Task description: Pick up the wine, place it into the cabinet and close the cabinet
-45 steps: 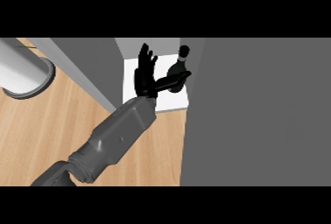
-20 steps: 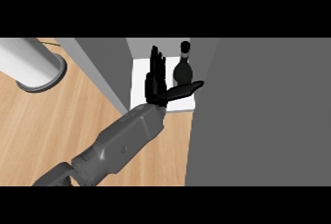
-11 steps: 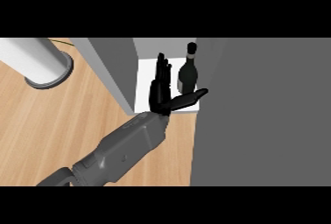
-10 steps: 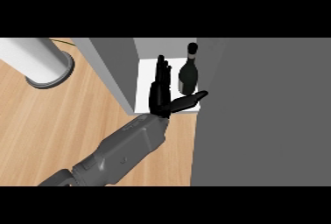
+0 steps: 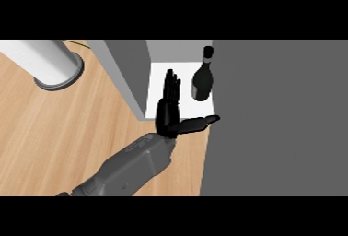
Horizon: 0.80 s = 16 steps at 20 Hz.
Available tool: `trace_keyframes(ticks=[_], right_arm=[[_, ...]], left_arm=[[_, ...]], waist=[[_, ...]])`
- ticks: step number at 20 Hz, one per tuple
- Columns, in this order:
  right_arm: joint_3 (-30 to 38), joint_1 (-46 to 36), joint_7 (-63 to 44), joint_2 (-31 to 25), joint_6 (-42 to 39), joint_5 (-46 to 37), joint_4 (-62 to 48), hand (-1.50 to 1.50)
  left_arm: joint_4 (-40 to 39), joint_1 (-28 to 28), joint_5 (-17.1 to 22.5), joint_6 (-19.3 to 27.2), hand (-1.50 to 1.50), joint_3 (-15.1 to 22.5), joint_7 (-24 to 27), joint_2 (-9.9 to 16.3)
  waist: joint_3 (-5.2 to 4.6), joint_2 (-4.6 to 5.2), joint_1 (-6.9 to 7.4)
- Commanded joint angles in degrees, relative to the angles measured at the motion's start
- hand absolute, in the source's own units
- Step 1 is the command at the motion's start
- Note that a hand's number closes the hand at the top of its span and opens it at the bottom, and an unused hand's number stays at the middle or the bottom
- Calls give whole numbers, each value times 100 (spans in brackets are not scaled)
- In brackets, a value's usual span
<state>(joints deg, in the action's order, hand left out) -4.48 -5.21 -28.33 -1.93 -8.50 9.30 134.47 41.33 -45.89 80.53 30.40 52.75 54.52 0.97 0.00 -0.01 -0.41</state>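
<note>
Fingers straight, holding nothing, thumb out toward door. Only one hand shows; side I can't tell. Wine upright on cabinet shelf, just beside fingers, apart. I judge placing done, door closing left. Floor below.

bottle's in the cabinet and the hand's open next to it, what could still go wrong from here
The open hand sits just left of the upright wine bottle; drawing it out carelessly could clip the bottle and tip it. The bottle also stands close to the grey panel at right, so closing the cabinet might knock it.
</note>
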Motion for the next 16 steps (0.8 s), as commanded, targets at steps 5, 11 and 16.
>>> trace_keyframes(ticks=[5,11,16], right_arm=[[149,88,-141,-133,-44,115,120,-150],[169,267,195,-95,-52,-115,189,-150],[220,52,208,-163,-183,98,-169,-150]], left_arm=[[1268,809,-989,172,-150,43,-150,286],[2835,1642,-1527,254,-150,300,-442,1104],[4237,1864,-1758,262,-150,127,-1266,2184]], waist=[[1,-14,51],[2,-21,71],[3,-17,97]])
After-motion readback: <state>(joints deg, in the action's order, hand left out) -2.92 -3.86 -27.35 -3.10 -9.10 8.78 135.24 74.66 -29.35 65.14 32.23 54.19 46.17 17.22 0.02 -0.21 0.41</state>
